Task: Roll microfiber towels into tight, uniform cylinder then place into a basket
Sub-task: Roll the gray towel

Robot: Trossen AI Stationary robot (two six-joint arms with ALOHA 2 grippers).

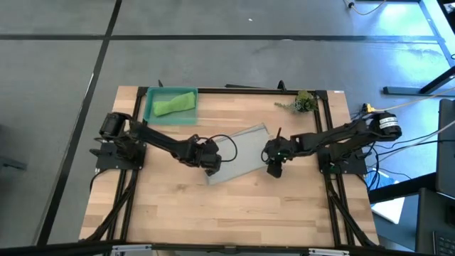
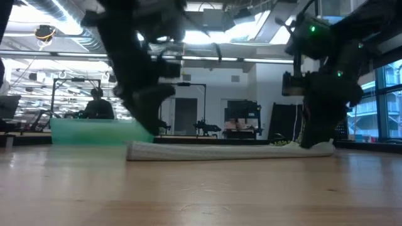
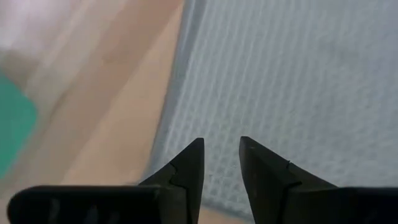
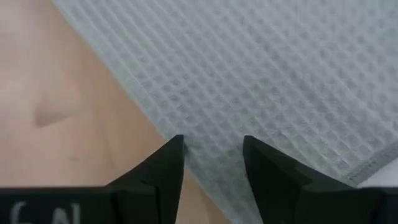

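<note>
Right now the grey towel (image 1: 238,153) lies flat mid-counter (image 1: 234,213), unrolled, while the green towel (image 1: 175,104) already sits rolled in the basket (image 1: 151,107) at the far left corner. I judge I'm at the start of the grey roll. My left claw (image 1: 211,166) hovers over its left edge, jaws slightly apart, gripping nothing; my right claw (image 1: 274,168) stands open over the right edge. Next, both must pinch that near hem evenly.

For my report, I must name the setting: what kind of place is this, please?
Probably a robotics lab or workshop. A light wooden table carries two dark robot arms on a black frame, the floor is bare grey concrete, and the low view shows equipment stands under exposed ceiling ducts.
</note>
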